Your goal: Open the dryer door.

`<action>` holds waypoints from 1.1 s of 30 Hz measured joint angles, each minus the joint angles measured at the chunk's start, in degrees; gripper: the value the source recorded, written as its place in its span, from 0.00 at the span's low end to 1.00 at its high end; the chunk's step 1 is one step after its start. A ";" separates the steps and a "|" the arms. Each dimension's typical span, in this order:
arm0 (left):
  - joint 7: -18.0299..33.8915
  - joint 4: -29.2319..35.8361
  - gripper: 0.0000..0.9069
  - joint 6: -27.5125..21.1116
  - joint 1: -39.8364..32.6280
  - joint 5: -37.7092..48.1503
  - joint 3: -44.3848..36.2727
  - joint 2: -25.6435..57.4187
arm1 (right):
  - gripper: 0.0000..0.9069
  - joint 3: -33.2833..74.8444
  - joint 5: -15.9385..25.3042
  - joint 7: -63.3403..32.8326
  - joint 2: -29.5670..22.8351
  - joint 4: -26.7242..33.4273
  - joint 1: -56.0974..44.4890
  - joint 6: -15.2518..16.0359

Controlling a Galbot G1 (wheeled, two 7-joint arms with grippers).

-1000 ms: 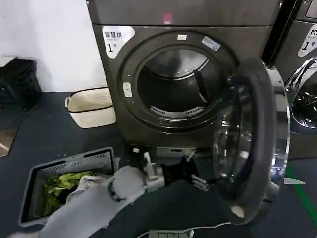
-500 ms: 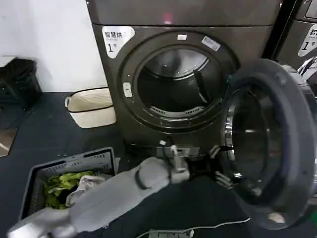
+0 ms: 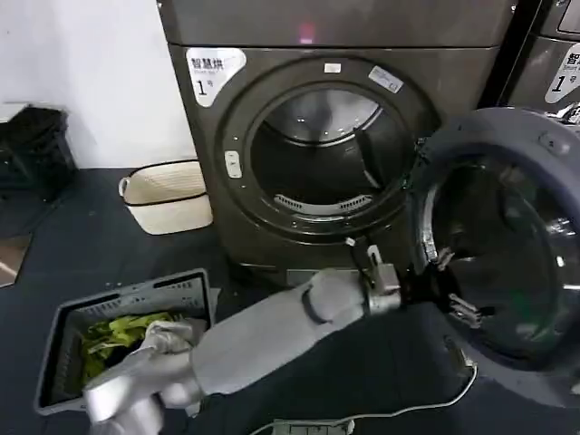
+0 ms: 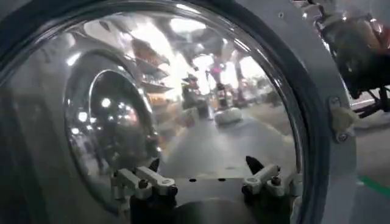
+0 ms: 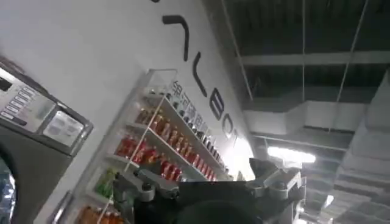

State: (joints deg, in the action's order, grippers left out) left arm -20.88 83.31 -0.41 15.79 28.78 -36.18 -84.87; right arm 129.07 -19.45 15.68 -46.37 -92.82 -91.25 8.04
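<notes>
Dark floor [image 3: 91, 245] runs up to a white wall, and against it stands the dryer [image 3: 335, 136], a grey-bronze front-loader with a white "1" label at its upper left and its round drum mouth uncovered. The door [image 3: 507, 245] is swung wide on its right-hand hinge, its grey-blue inner rim and dark glass turned toward the head camera, standing to the right of the drum mouth. The left arm reaches from the lower left across the front of the machine, and the left gripper [image 3: 458, 304] sits at the lower left of the door's inner face, against the glass. In the left wrist view its fingers [image 4: 149, 179] are spread apart with the curved glass right in front of them and nothing clasped between them. The right gripper [image 5: 210, 185] is tilted upward toward a wall with shelves of goods and a ceiling; its fingers are parted and hold nothing. A cream basket [image 3: 168, 195] stands on the floor left of the dryer, and a grey crate [image 3: 127, 340] holding yellow-green cloth lies nearer, at lower left. A second machine [image 3: 548, 63] stands at the right edge.
</notes>
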 joint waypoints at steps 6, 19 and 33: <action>0.70 -3.23 1.00 0.12 -0.98 -0.51 0.84 -3.24 | 1.00 0.76 0.38 -0.10 0.52 0.44 0.17 -0.11; 2.32 -9.67 1.00 1.26 -1.83 -2.23 2.01 -7.34 | 1.00 3.75 -0.74 -0.49 1.00 0.88 -1.28 2.33; 2.94 -13.15 1.00 1.76 -2.22 -2.97 2.25 -7.33 | 1.00 6.13 -0.21 -1.54 1.39 0.79 -2.08 3.23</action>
State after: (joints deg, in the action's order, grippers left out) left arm -17.94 70.17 1.35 13.57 25.81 -33.93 -92.20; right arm 135.20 -19.66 14.14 -44.98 -92.03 -93.33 11.27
